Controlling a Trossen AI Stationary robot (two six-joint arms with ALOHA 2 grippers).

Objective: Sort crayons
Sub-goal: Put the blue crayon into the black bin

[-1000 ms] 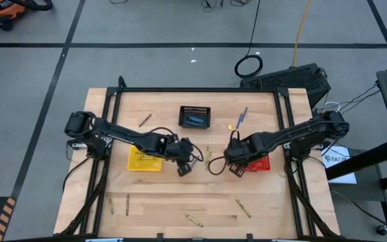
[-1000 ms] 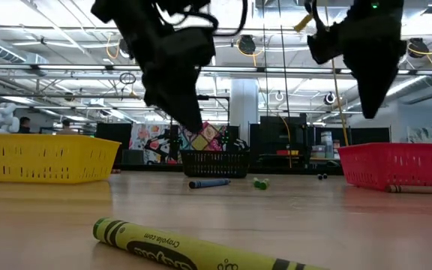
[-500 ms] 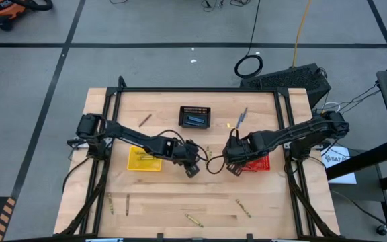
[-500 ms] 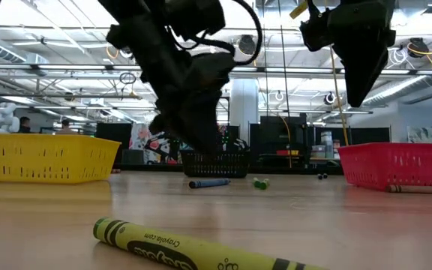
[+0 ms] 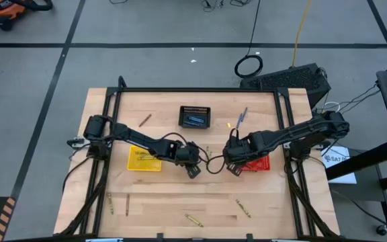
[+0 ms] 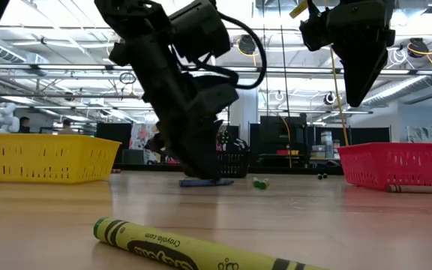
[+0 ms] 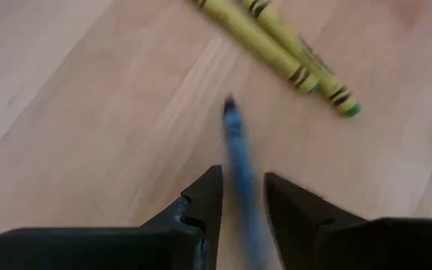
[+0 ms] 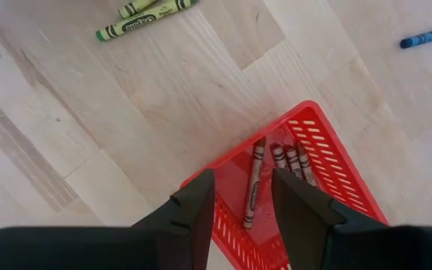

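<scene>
While my left claw (image 7: 238, 202) stands open astride the blue crayon (image 7: 236, 142) mid-surface, I judge it light, stiff, prone to rolling, best pinched mid-shaft; my right claw (image 8: 242, 196) waits open above the red basket (image 8: 336, 161).

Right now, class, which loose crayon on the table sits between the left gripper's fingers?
The blue crayon, lying between the open fingers of the left gripper. The two yellow crayons beyond it lie side by side, clear of the fingers.

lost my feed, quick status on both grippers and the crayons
Left gripper open, low over table, straddling blue crayon. Right gripper open, above red basket holding brown-red crayons. Two yellow crayons just ahead of left; nothing blocking.
</scene>
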